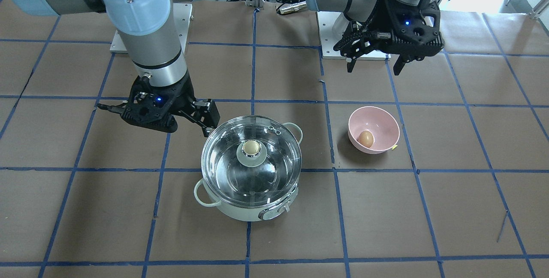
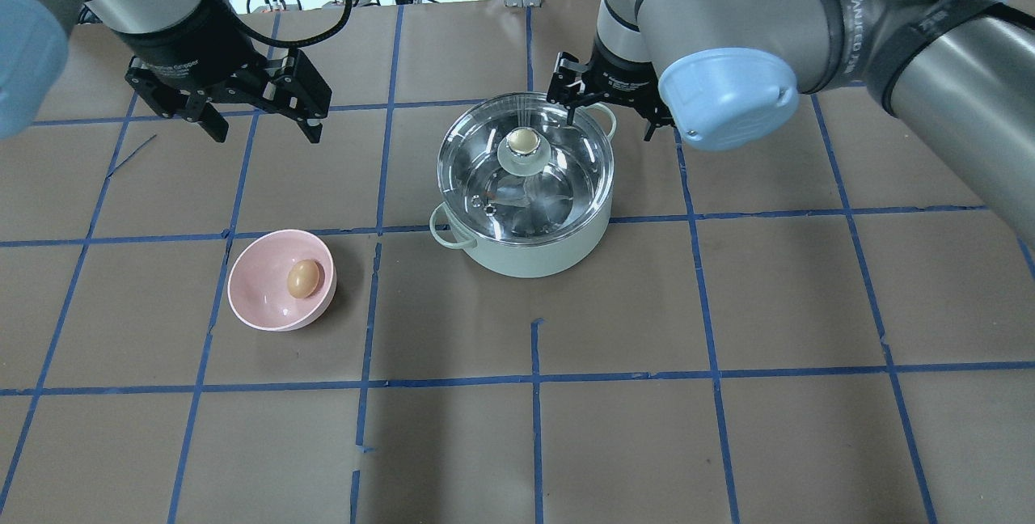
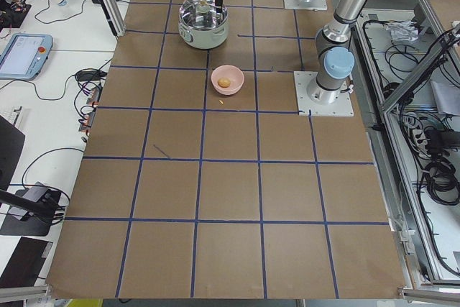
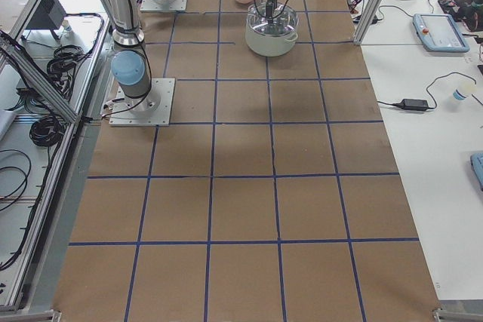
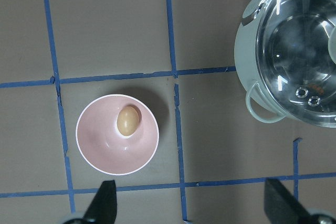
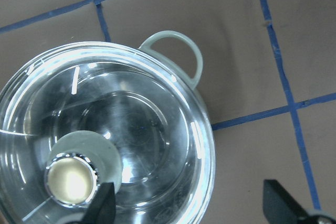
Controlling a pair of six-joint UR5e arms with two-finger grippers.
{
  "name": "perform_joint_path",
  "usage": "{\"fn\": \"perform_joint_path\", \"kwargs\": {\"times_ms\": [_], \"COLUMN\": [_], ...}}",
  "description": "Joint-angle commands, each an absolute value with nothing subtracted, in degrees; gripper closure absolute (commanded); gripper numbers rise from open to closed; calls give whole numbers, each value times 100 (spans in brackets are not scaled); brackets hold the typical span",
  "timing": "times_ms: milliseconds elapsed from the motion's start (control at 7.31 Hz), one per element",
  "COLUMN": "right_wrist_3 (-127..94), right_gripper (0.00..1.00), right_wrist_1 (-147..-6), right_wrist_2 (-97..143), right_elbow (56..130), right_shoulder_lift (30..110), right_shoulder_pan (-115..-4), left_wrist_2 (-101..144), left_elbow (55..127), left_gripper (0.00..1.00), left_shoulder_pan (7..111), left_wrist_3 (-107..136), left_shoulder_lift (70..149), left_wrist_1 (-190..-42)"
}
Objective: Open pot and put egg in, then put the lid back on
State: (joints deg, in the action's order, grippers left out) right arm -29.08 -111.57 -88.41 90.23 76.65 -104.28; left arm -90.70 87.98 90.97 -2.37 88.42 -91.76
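The pale mint pot (image 2: pixel 534 253) stands mid-table with the clear glass lid (image 2: pixel 566 184) on it, beige knob (image 2: pixel 524 139) up. It also shows in the front view (image 1: pixel 251 209) under its lid (image 1: pixel 227 162). The brown egg (image 2: pixel 303 278) lies in a pink bowl (image 2: pixel 259 297). My right gripper (image 2: pixel 610 124) is open and empty, above the pot's rim and offset from the knob (image 6: pixel 71 179). My left gripper (image 2: pixel 259 124) is open and empty, held high, apart from the bowl. The left wrist view shows the egg (image 5: pixel 127 120) in the bowl (image 5: pixel 100 145).
The table is brown paper with a blue tape grid. The pot has loop handles (image 6: pixel 173 51) and a front control knob (image 1: pixel 274 213). The bowl (image 1: pixel 377 119) sits about one grid square from the pot. Arm bases and cables lie along the robot's edge.
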Motion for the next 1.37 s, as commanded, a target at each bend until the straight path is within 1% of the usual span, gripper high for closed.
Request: {"fn": "perform_joint_path", "kwargs": {"times_ms": [0,137,411,821,1095,1232], "right_wrist_3": [-3390,-3558,-3805,-3727,-3465,-3150], "right_gripper": [0,0,0,0,0,0], "right_wrist_1": [-11285,-11303,-11775,-11795,-11420,-11060], "right_wrist_2": [-8885,-8886,-8894,-9061,-9550,-9571], "right_elbow": [8799,8780,8702,8648,8692,8710], "right_shoulder_lift": [7393,7296,6945,6864,7056,7345], "right_shoulder_pan": [-10853,-10941,-11179,-11188,-11127,-10979], "left_wrist_2": [-9070,-9070,-9070,-9070,-9070,-9070], "left_elbow": [8798,8798,8798,8798,8798,8798], "left_gripper": [0,0,0,0,0,0], "left_shoulder_pan": [9097,9105,9105,9105,9105,9097], "left_wrist_3": [-229,-229,-237,-229,-229,-229], "left_shoulder_lift": [8842,8842,8842,8842,8842,8842], "left_wrist_1": [-9176,-9176,-9176,-9176,-9176,-9176]}}
